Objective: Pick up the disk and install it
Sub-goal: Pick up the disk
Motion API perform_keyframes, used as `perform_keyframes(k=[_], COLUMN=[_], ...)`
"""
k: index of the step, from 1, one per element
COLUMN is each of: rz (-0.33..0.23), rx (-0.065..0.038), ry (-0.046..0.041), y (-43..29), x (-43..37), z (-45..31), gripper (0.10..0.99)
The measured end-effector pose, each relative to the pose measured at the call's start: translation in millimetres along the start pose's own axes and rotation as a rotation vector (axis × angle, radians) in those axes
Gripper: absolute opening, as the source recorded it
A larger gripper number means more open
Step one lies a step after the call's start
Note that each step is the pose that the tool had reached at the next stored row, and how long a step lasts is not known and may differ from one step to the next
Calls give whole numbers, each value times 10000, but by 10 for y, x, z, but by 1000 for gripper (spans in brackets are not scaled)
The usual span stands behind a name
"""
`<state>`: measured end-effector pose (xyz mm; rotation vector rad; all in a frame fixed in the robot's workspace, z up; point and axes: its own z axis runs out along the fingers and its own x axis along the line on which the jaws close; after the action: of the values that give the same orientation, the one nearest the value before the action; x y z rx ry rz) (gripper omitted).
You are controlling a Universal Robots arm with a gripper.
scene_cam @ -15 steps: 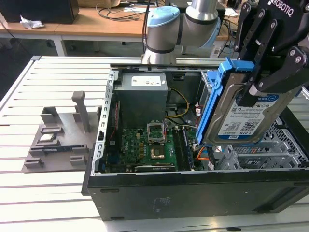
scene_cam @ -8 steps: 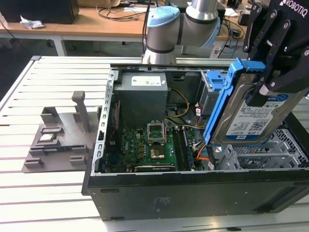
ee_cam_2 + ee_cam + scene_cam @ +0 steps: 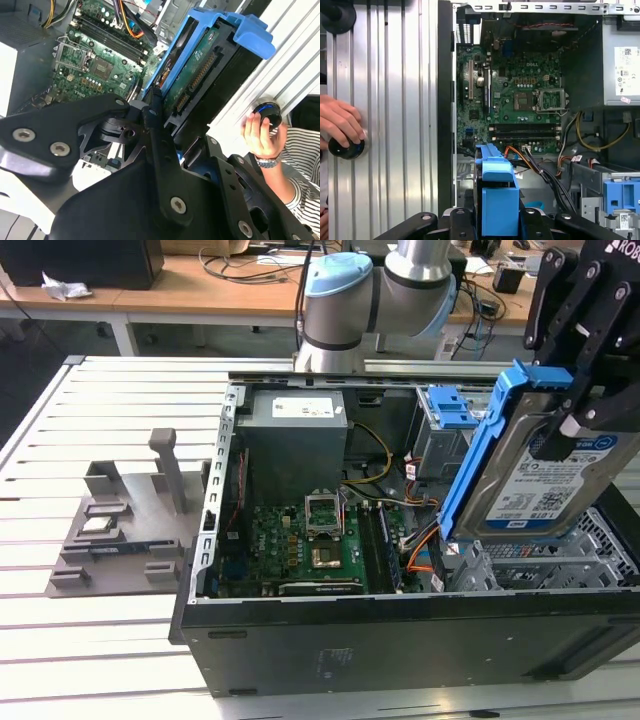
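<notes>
The disk [image 3: 545, 475], a silver hard drive with a blue-and-white label in a blue plastic carrier frame, hangs tilted on edge above the open computer case [image 3: 400, 635], at the exterior view's right. My black gripper [image 3: 572, 415] is shut on its upper part. In the second wrist view the disk's green circuit board [image 3: 196, 75] faces the camera, and a black finger [image 3: 156, 131] presses on its edge. The blue carrier [image 3: 497, 200] in the first wrist view stands between my fingers, over the case's drive corner.
Inside the case lie the motherboard [image 3: 315, 540], the grey power supply [image 3: 295, 435] and a grey cage with a blue latch [image 3: 445, 410]. A grey fixture [image 3: 125, 525] holding a small chip stands at the exterior view's left. A person's hand [image 3: 340, 122] rests on a black knob [image 3: 347, 148] on the slatted table.
</notes>
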<state>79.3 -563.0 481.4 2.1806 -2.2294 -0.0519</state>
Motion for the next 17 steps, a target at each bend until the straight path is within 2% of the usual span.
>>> perform_keyframes(k=[4, 9, 17], rz=[3, 4, 7], rx=[-4, -7, -6], ry=[84, 121, 152], y=[-79, -147, -207], x=[-4, -29, -79], z=[39, 66, 66], gripper=[369, 369, 369])
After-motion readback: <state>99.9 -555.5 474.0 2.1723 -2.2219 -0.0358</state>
